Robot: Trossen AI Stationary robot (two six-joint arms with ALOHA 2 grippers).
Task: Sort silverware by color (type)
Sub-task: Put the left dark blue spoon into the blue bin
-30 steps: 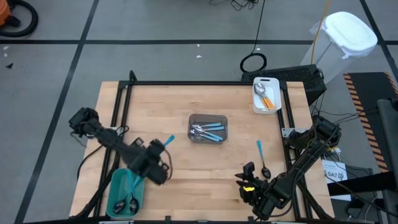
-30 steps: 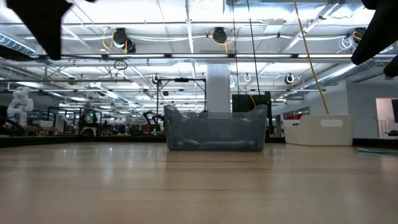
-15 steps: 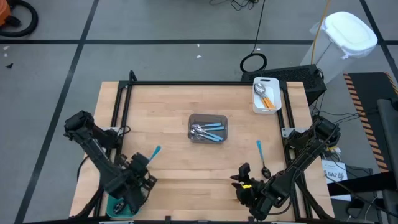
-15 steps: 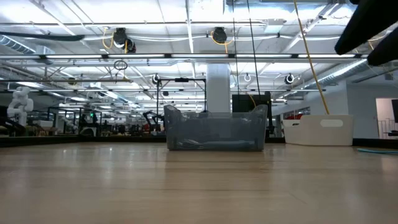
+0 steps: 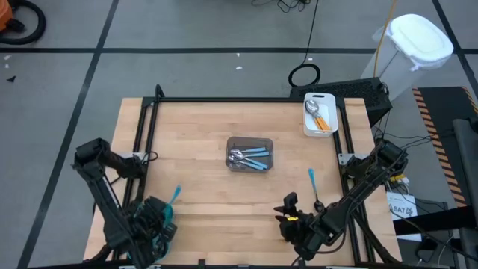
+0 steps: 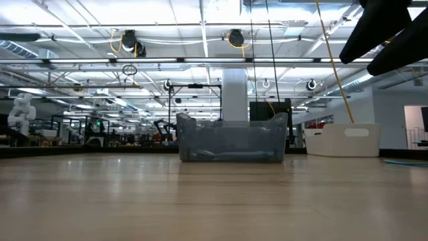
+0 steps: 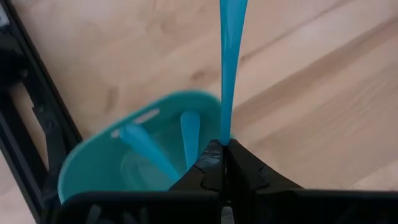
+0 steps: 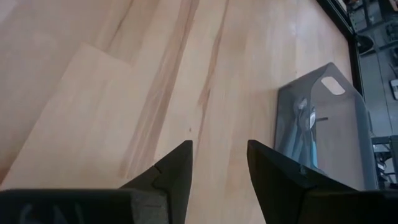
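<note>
left gripper (image 7: 225, 163), pinched on a blue-handled spoon (image 7: 229, 62), has moved from mid-table to over the teal bin (image 7: 93, 168) at 7 o'clock; drop likely next. right gripper (image 8: 219, 163) part open, empty, w/ loose spoon (image 5: 314, 190) at 4 o'clock.

- No words can be read on the spoons, the bins or the table.
- A small white label (image 5: 403, 210) sits on the frame just past the right arm, well away from its gripper. It has dark marks like letters, but they are too small to read.
- The strip with orange and black stripes (image 5: 432, 112) at the table's right side has no words on it.
</note>
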